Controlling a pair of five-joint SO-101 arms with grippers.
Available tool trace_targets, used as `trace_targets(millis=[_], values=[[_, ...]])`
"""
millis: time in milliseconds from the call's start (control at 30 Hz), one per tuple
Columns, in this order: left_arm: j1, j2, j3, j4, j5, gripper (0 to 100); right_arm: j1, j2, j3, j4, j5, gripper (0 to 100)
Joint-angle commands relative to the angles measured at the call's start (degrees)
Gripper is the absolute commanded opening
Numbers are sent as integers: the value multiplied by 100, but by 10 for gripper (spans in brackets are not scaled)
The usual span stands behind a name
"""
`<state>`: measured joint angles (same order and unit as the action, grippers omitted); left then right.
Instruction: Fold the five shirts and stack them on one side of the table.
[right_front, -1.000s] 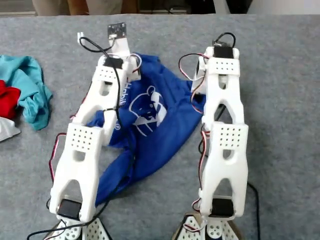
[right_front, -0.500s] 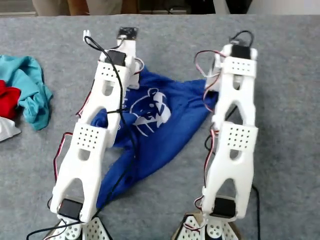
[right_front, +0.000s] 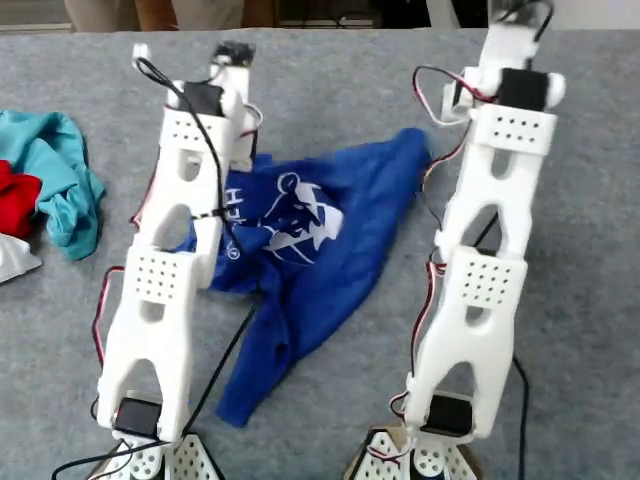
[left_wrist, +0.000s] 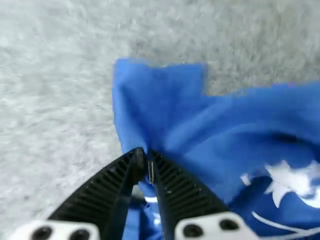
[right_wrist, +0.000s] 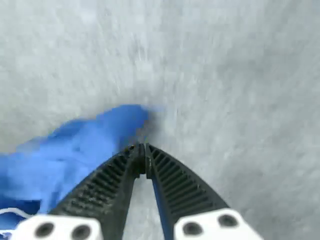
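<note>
Grey worktop (right_front: 580, 150), blue shirt (right_front: 320, 230) in the middle, other shirts (right_front: 55, 190) at 9 o'clock. L fingers (left_wrist: 122, 185) clamp a top corner, R fingers hold nothing. It looks soft, floppy, light: hold by corners.

Robotics lab bench, grey felt-covered table (right_front: 590, 200), two white hobby arms (right_front: 155, 285) (right_front: 485, 285), exposed servo wiring (right_front: 432, 82)
</note>
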<state>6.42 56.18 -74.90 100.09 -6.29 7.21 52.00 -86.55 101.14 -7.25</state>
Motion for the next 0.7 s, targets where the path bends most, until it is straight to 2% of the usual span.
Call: trace_targets(millis=[0, 200, 300, 400, 600, 667], values=[[-53, -1314, 404, 79, 44, 19, 84, -752, -673, 97, 97, 5], [-9, -3178, 1486, 79, 44, 19, 66, -1323, -840, 114, 88, 5], [105, -4013, 2295, 79, 44, 19, -40, -1560, -391, 123, 88, 6], [325, -4760, 3279, 79, 44, 19, -259, -2009, 611, 123, 44, 19], [695, -5956, 4862, 79, 35, 19, -734, -3495, 3512, 123, -440, 110], [642, -6229, 5187, 70, 70, 56, -901, -3952, 4479, 105, -440, 150]])
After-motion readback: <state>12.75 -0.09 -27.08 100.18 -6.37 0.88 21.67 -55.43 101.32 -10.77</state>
